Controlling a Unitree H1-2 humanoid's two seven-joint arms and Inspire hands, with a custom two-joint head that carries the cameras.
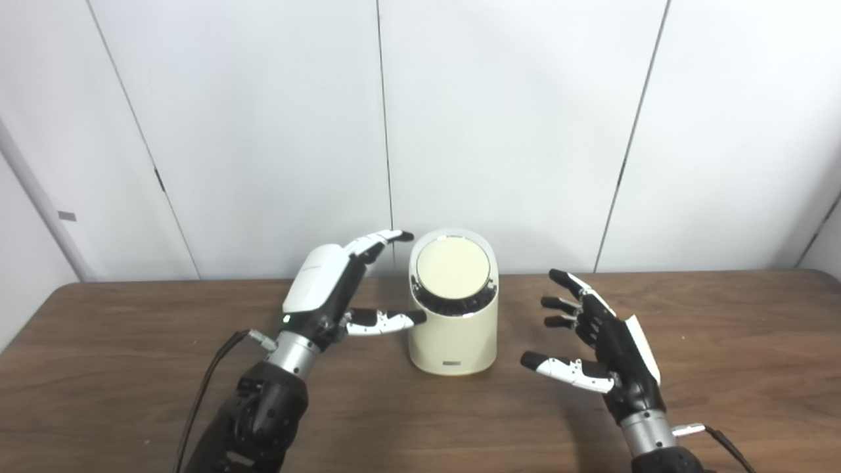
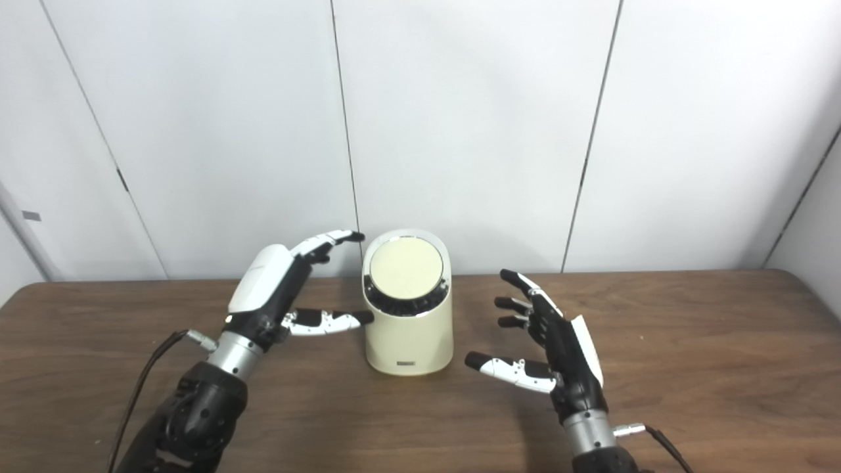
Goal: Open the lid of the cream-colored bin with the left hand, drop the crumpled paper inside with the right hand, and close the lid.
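Observation:
The cream-colored bin (image 1: pixel 453 332) stands upright on the table's middle, its round slanted lid (image 1: pixel 453 267) shut and facing me. My left hand (image 1: pixel 328 289) is open just left of the bin; its thumb tip reaches the bin's left side and its fingers arch toward the lid's upper left edge. My right hand (image 1: pixel 601 341) is open and empty to the right of the bin, palm toward it, a short gap away. No crumpled paper shows in either view.
The brown wooden table (image 1: pixel 723 341) runs across the whole view, with its far edge against white wall panels (image 1: pixel 512 118). A cable (image 1: pixel 210 381) trails from my left wrist.

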